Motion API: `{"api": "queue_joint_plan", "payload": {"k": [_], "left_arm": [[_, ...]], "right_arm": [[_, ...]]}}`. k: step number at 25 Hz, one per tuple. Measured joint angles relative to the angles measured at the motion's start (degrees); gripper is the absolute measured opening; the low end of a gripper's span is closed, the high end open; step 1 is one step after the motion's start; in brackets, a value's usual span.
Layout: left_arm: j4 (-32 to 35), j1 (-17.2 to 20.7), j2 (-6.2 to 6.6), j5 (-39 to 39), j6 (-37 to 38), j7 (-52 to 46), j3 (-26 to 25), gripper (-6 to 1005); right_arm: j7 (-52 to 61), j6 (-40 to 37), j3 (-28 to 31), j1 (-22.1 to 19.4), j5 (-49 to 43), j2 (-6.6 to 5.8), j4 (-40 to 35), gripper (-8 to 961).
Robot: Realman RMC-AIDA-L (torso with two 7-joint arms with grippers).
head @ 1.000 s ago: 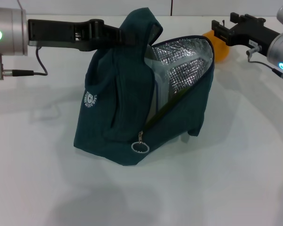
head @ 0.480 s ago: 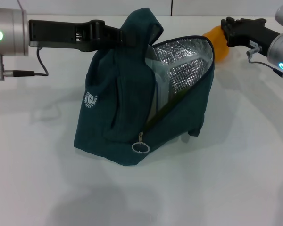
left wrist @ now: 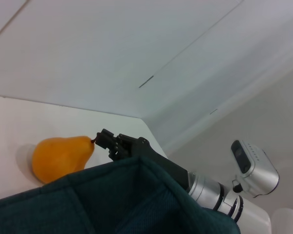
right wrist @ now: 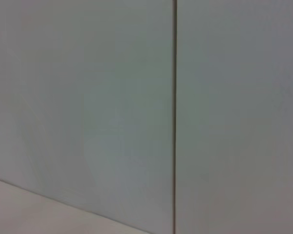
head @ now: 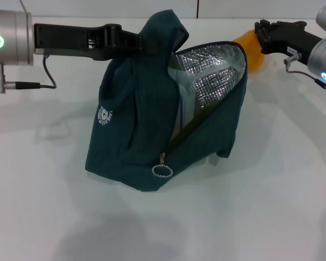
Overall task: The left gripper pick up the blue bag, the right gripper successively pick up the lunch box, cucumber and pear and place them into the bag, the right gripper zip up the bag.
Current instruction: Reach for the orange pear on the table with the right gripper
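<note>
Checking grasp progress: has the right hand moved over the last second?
No. The right hand has closed on the pear, staying in place.

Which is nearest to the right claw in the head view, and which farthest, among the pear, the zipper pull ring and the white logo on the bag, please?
From the right claw:
1. Pear, right at its tip, behind the bag's open mouth.
2. Zipper pull ring, low on the bag's front.
3. White logo, on the bag's left side; its margin over the ring is modest.
</note>
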Motion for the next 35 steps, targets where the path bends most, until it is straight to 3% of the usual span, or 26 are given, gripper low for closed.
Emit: {"api": "queue_joint_plan", "payload": {"k": [6, 11, 19, 32, 35], "left_arm": [[0.0, 0.0, 0.0, 0.0, 0.05, 0.0, 0.0, 47], [0.0, 0.0, 0.0, 0.0, 0.05, 0.0, 0.0, 47], [0.0, 0.13, 0.0, 0.0, 0.04, -0.01, -0.05, 47], [0.0, 0.69, 0.12, 0.0, 0.04, 0.0, -0.27, 47], [-0.01, 0.72, 0.18, 0.01, 0.05, -0.05, -0.27, 47]], "right_arm": [[-0.65, 0.01, 0.3, 0.0, -0.01, -0.08, -0.02, 74], [-1.13, -0.01, 0.35, -0.3, 0.02, -0.02, -0.38, 6], [-1.31, -1.73, 0.79, -1.03, 0.47, -0.26, -0.72, 6], [-1.98, -8.65, 2.96, -10.44, 0.41, -0.7, -11.83, 51], [-2.08, -8.59, 3.11, -10.96, 0.43, -0.7, -12.35, 61]]}}
